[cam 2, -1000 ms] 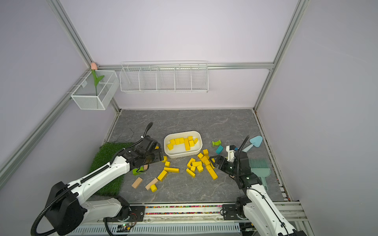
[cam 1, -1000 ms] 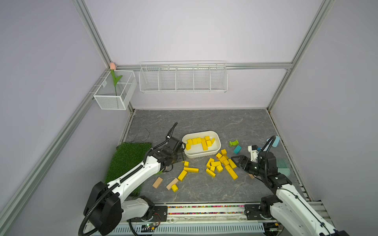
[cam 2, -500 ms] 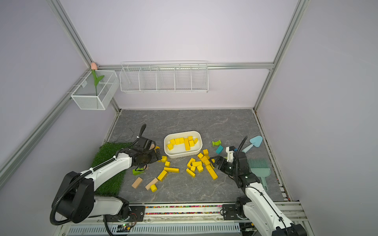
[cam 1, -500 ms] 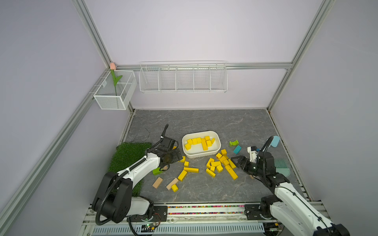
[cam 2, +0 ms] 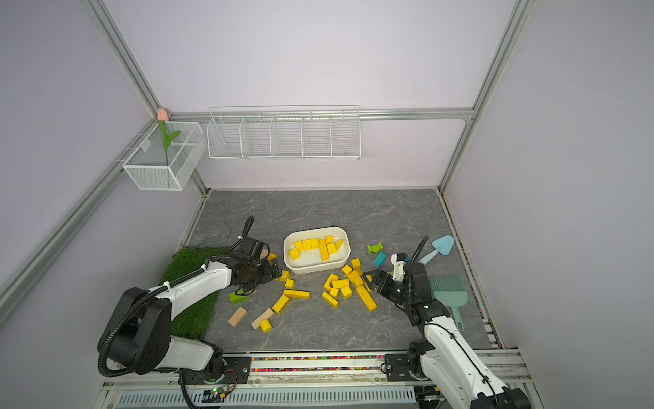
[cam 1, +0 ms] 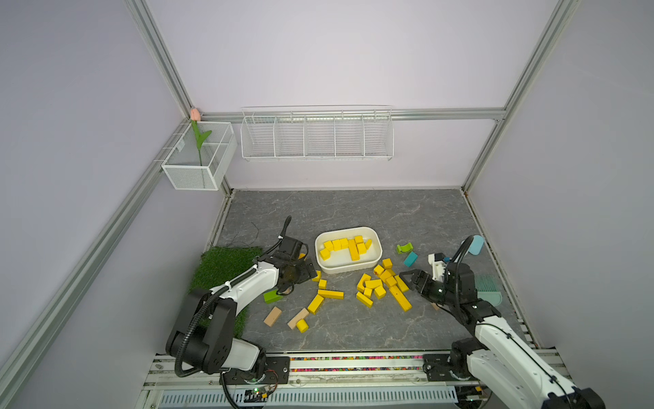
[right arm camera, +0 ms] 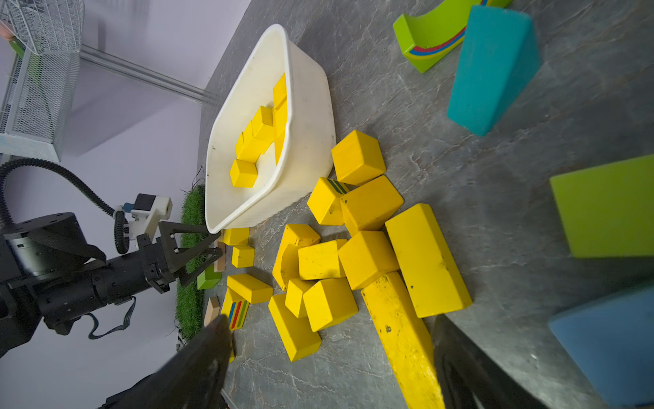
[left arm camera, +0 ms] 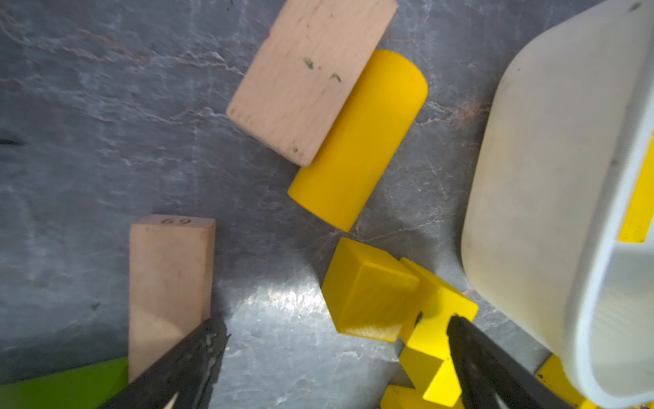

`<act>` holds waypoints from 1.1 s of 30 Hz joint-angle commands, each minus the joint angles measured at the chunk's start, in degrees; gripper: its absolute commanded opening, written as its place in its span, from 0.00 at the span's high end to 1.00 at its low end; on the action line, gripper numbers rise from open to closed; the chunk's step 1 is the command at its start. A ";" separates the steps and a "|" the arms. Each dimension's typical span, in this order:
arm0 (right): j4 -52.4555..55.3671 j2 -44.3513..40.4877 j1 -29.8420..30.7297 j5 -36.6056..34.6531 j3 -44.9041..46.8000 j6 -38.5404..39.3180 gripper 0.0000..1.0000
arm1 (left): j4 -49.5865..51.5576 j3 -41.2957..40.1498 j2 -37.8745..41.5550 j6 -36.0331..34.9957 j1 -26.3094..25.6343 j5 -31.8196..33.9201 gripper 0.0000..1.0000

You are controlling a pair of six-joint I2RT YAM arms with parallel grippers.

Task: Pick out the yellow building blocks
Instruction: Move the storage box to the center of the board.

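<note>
The yellow building blocks (cam 1: pixel 384 283) lie in three lots. Several sit inside the white tub (cam 1: pixel 348 268), a tight heap lies just ahead of the right pincer (cam 1: pixel 407 281), and a looser scatter lies on the table beside the left pincer (cam 1: pixel 310 271). The right pincer stands apart and holds nothing. Its wrist view shows a long yellow bar (right arm camera: pixel 403 340) running in between its two fingers, though whether either finger touches it cannot be told. The same view shows a green block (right arm camera: pixel 608 205) and a blue block (right arm camera: pixel 608 347) close beside that pincer; the top views do not show these. The left pincer is also apart and empty. In its wrist view a yellow cube (left arm camera: pixel 368 290) sits just ahead of the tips, near the finger on the tub's side. A yellow cylinder (left arm camera: pixel 357 141) lies farther ahead, resting against a tan block (left arm camera: pixel 311 78). A second tan block (left arm camera: pixel 170 283) reaches to the other finger. In both top views the arm covers most of this. Only the top views take in the teal toy rake (cam 2: pixel 449 292), behind the right pincer and beside its arm.
</note>
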State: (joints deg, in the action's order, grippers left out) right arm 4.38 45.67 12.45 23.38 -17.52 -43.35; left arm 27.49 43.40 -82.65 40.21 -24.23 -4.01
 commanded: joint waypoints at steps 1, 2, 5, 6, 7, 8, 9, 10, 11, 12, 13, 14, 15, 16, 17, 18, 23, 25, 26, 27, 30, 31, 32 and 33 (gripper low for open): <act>-1.24 -0.05 -0.32 -0.26 1.17 -0.59 0.11 | -0.68 1.33 -1.64 -0.36 0.82 -1.30 0.07; -1.21 -0.05 -0.33 -0.36 1.10 -0.60 0.11 | -0.68 1.55 -2.01 -0.47 0.88 -1.43 0.10; -1.20 0.04 -0.30 -0.35 1.08 -0.50 0.11 | -0.68 2.01 -2.77 -0.66 1.11 -1.42 0.23; -1.26 0.19 -0.32 -0.27 0.99 -0.56 0.11 | -0.80 2.04 -2.86 -0.55 1.33 -1.31 0.27; -1.35 0.30 -0.30 -0.26 0.99 -0.52 0.11 | -1.00 1.89 -2.70 -0.48 1.59 -1.39 0.29; -1.31 0.38 -0.32 -0.19 0.97 -0.55 0.11 | -1.18 1.66 -2.69 -0.41 1.81 -1.49 0.32; -1.35 0.31 -0.32 -0.21 1.01 -0.52 0.11 | -1.35 1.46 -2.68 -0.36 2.20 -1.70 0.35; -1.28 0.24 -0.33 -0.26 0.99 -0.51 0.11 | -1.62 1.28 -2.69 -0.29 2.54 -2.09 0.37; -1.22 0.19 -0.35 -0.33 1.08 -0.51 0.11 | -1.73 1.23 -2.90 -0.31 2.85 -2.43 0.39; -1.19 0.02 -0.32 -0.35 1.07 -0.56 0.11 | -1.82 1.21 -3.06 -0.33 3.08 -2.72 0.42; -1.11 0.02 -0.34 -0.39 1.08 -0.55 0.11 | -1.80 1.23 -3.28 -0.30 3.12 -3.04 0.46; -1.12 0.03 -0.32 -0.45 1.08 -0.53 0.11 | -1.89 1.20 -3.40 -0.29 3.15 -3.09 0.48; -1.12 -0.02 -0.32 -0.40 1.08 -0.57 0.11 | -1.89 1.10 -3.47 -0.35 3.30 -3.11 0.49; -1.07 0.09 -0.32 -0.39 1.10 -0.53 0.11 | -1.97 1.10 -3.39 -0.19 3.23 -3.13 0.51; -1.06 0.04 -0.28 -0.35 1.08 -0.53 0.11 | -1.99 0.95 -3.27 -0.21 3.24 -3.12 0.53; -1.08 0.10 -0.32 -0.41 1.08 -0.57 0.11 | -2.05 0.84 -3.11 -0.13 3.26 -3.12 0.53; -1.07 0.06 -0.34 -0.46 1.08 -0.58 0.11 | -2.38 0.31 -2.54 0.05 3.23 -3.26 0.59; -0.98 -0.16 -0.32 -0.52 1.09 -0.56 0.11 | -2.52 0.20 -2.42 -0.02 3.29 -3.28 0.63; -0.96 -0.14 -0.33 -0.54 1.02 -0.58 0.11 | -2.52 0.20 -2.40 0.05 3.25 -3.28 0.65; -0.87 -0.20 -0.30 -0.61 1.08 -0.63 0.11 | -2.58 0.19 -2.40 0.05 3.24 -3.35 0.66; -0.78 -0.33 -0.32 -0.69 1.08 -0.60 0.11 | -2.61 0.04 -2.29 0.05 3.22 -3.44 0.72; -0.65 -0.49 -0.34 -0.70 1.08 -0.61 0.11 | -2.61 0.03 -2.28 0.05 3.25 -3.37 0.72; -0.69 -0.48 -0.32 -0.69 1.08 -0.59 0.11 | -2.70 0.01 -2.08 0.05 3.28 -3.39 0.73; -0.69 -0.49 -0.32 -0.79 1.08 -0.60 0.11 | -2.70 -0.10 -1.99 0.05 3.23 -3.37 0.73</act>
State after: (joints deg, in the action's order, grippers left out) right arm 4.40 45.65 12.45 23.24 -17.50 -43.40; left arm 24.27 44.36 -84.93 40.03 -21.26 -7.55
